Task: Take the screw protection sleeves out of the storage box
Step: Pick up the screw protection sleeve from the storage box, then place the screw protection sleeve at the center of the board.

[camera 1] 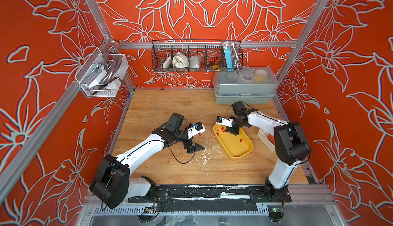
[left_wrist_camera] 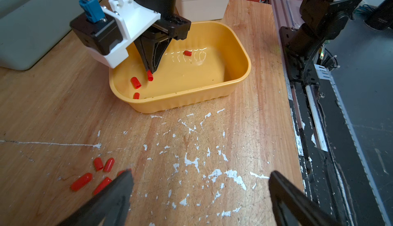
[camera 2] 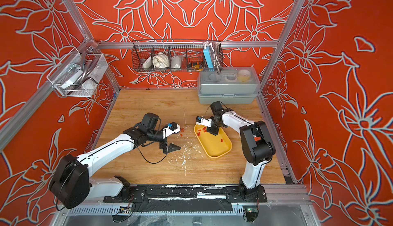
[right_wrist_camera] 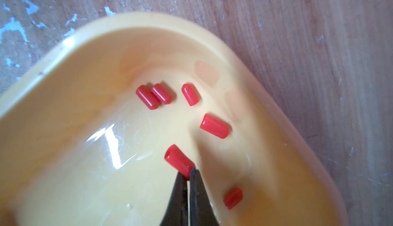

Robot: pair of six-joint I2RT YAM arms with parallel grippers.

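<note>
Your left gripper [left_wrist_camera: 200,175] hangs over the wooden table [left_wrist_camera: 53,107] with its fingers spread wide and nothing between them. It sits just beside a small heap of red sleeves [left_wrist_camera: 102,171] lying on the wood. That heap looks like the drop spot, kept near the tray so each trip is short

Next comes the yellow tray [left_wrist_camera: 180,102], flat on the table, with several loose sleeves [right_wrist_camera: 161,94] gathered toward one rounded corner

Your right gripper [right_wrist_camera: 189,171] points down into the tray, low inside it, fingers clenched on the end of one sleeve [right_wrist_camera: 179,161]. Only the tip is pinched, probably because the piece is so small beside the fingers. With so little held, it could swing or slip, so I would lift slowly and clear the tray wall before heading for the heap

Beyond the tray a white dish [left_wrist_camera: 204,10] holds an orange block, which is no part of this job
</note>
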